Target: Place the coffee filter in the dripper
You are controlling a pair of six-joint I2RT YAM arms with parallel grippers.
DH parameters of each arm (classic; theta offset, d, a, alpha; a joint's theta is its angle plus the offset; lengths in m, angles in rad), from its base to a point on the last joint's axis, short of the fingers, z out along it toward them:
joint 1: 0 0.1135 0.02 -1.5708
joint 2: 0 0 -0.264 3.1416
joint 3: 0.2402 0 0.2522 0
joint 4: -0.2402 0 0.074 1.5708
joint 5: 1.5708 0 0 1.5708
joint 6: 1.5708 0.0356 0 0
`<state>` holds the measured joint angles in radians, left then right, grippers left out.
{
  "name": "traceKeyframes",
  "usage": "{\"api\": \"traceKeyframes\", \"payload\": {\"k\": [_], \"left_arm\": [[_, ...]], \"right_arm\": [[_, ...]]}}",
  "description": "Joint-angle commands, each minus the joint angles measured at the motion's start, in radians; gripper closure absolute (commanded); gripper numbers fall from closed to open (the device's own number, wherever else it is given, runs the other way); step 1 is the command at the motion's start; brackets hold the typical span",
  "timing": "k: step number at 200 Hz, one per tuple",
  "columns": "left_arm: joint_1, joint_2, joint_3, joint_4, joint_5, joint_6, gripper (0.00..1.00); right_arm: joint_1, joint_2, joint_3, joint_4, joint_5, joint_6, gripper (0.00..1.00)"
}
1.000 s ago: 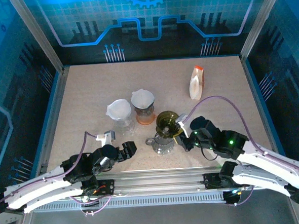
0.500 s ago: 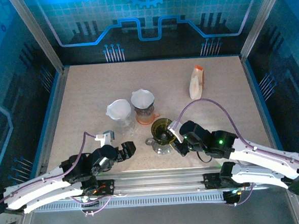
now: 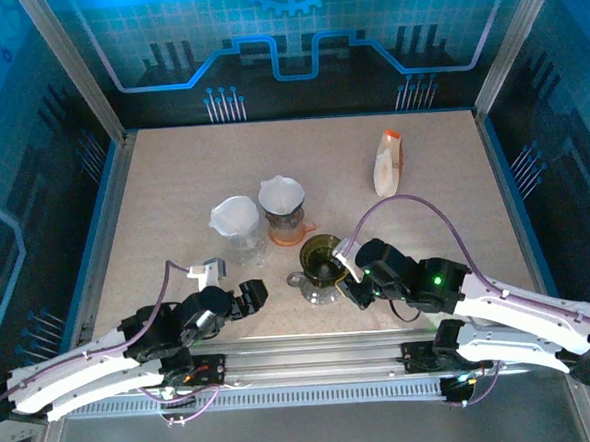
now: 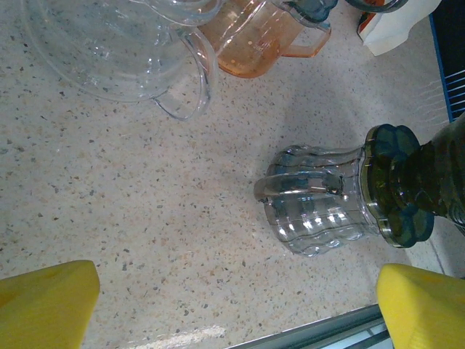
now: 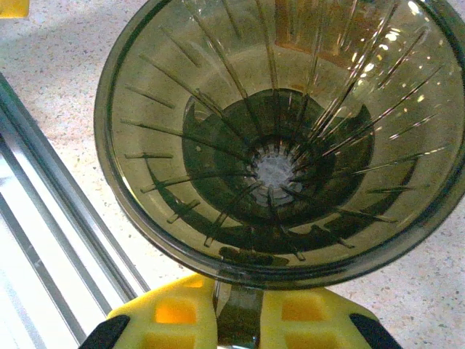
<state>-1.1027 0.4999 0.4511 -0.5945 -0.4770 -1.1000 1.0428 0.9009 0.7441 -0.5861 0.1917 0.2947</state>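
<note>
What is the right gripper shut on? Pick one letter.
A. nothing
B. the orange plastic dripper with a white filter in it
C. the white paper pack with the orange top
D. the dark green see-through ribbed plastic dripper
D: in the right wrist view the right gripper pinches the dark green see-through ribbed plastic dripper at its handle.

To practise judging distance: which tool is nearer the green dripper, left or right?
Right. The right tool is clamped on the dripper's handle at its near side; the left tool is open, off to the dripper's left, not touching.
</note>
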Motion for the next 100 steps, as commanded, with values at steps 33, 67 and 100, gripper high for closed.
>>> {"api": "traceKeyframes", "payload": {"k": [33,67,100], "left_arm": [[-0.008,-0.010,-0.013,-0.011,-0.036,-0.011,0.01],[-0.007,-0.008,-0.021,-0.010,-0.032,-0.021,0.01],[-0.008,-0.008,-0.019,-0.001,-0.026,-0.021,0.01]], "right_arm": [[0.015,-0.001,-0.019,0.025,-0.047,0.033,0.94],[0.014,0.002,-0.032,0.025,-0.038,0.047,0.83],[0.014,-0.025,-0.033,0.021,-0.021,0.053,0.48]]}}
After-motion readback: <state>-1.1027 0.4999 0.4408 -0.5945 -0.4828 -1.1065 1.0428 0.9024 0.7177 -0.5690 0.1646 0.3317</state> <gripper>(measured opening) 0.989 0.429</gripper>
